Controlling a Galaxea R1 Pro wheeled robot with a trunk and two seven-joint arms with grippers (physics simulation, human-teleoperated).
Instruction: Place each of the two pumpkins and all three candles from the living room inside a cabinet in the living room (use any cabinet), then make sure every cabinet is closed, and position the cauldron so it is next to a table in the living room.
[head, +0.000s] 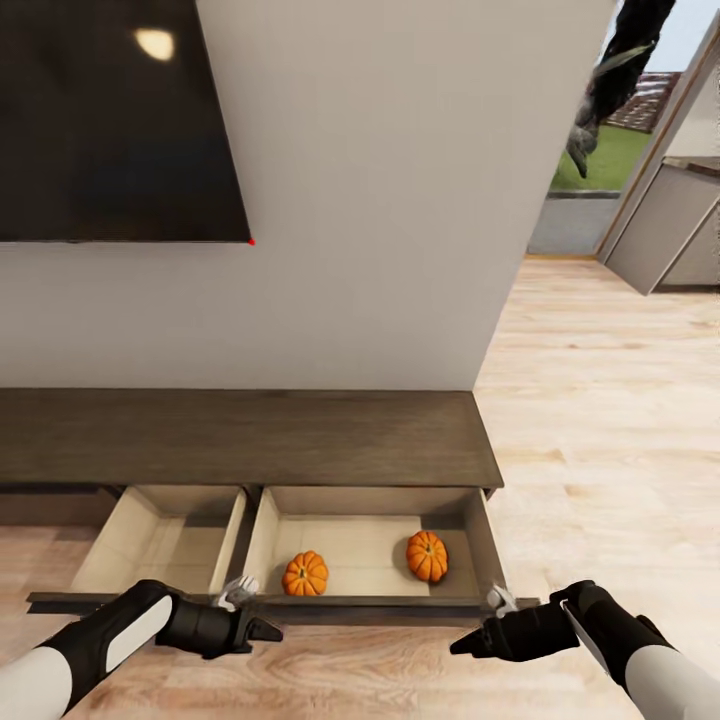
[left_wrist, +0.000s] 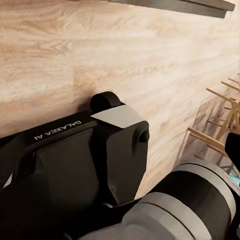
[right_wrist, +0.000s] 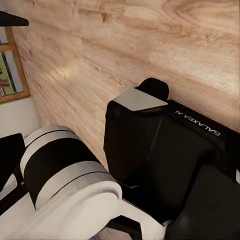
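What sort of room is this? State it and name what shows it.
Most likely a living room: a dark wall-mounted screen hangs above a long low wooden cabinet, with a pale wood floor. Two pumpkins lie in its open drawer.

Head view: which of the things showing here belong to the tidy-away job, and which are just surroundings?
Belong to the job:
- two pumpkins, both lying in the right-hand open drawer
- cabinet, two drawers pulled out; the left drawer holds nothing visible

Just surroundings:
- dark wall screen
- wooden floor
- doorway to the lawn
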